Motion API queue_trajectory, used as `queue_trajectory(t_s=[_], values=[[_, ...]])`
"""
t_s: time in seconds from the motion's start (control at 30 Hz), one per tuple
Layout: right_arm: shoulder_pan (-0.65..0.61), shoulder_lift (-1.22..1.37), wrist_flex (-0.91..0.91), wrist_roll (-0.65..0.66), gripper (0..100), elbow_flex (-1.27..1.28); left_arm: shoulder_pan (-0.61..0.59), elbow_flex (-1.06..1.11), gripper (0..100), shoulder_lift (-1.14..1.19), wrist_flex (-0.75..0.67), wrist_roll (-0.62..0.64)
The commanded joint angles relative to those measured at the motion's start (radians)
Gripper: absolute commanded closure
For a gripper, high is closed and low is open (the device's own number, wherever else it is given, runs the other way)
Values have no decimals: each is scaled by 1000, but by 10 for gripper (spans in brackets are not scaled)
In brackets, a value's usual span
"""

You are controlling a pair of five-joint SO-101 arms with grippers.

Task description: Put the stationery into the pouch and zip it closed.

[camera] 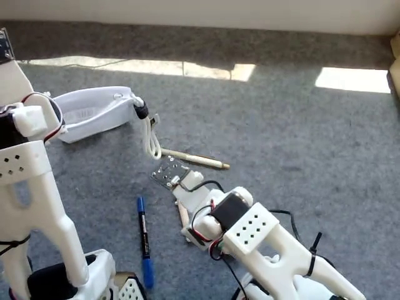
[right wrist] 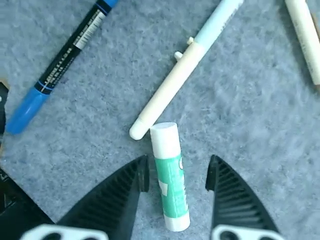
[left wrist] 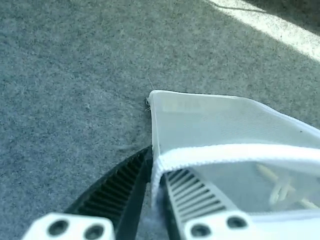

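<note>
Left arm: the left gripper (left wrist: 156, 169) is clamping shut on the edge of the pouch (left wrist: 225, 122); one dark finger is pressing the outside of the mesh, while a pale ribbed finger is showing through it from the other side.
Pouch: the white mesh pouch is stretching from the left arm toward the middle of the grey counter (left wrist: 65, 75); its banded rim is running between the gripper's fingers.
Right arm: the right gripper (right wrist: 177, 172) is hovering low over the counter with its jaws standing wide apart; it is gripping nothing; its two dark fingers are flanking the glue stick (right wrist: 170, 180) with a gap on either side.
Glue stick: it is lying flat on the counter between those fingers; its white cap is pointing away from the wrist and sitting just beside the blunt end of the cream pen (right wrist: 185, 65).
Pens: the cream pen, pale blue along its far half, is lying slantwise beyond the glue stick; the blue marker (right wrist: 55, 65) is lying apart on one side of it and the beige pen (right wrist: 306, 40) on the other; all are lying outside the pouch.
From above: the blue marker is lying between the two arms; the beige pen is lying just beyond the right arm's wrist, near the pouch's free end.
Light: a strip of sunlight (camera: 187, 67) is falling across the far side of the counter.
</note>
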Motion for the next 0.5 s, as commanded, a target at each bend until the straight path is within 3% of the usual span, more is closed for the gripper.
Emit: queue_trajectory(t_s=[0.0,0.47], values=[[-42,1,-67,51,813,39,-13,-5,992,-31,-26,2],[-56,107,-193,63,813,119,-13,-5,992,-31,-23,2]])
